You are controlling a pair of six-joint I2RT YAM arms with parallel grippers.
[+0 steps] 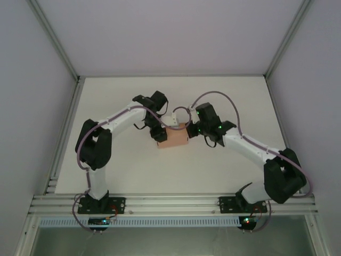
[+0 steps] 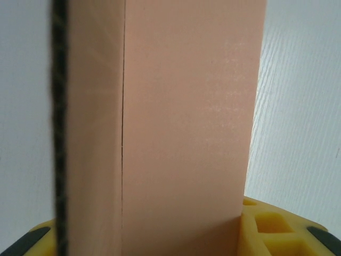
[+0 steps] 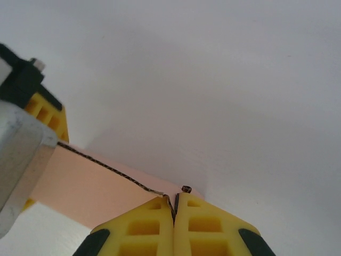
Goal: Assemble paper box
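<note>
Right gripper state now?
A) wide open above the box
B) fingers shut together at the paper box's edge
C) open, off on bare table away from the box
B: the right gripper has its yellow fingers pressed together with no gap, and the thin edge of the paper box runs into their seam.

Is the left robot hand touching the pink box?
Touching. In the left wrist view the paper box stands between the fingers of the left gripper, with a yellow finger against the box's side.
</note>
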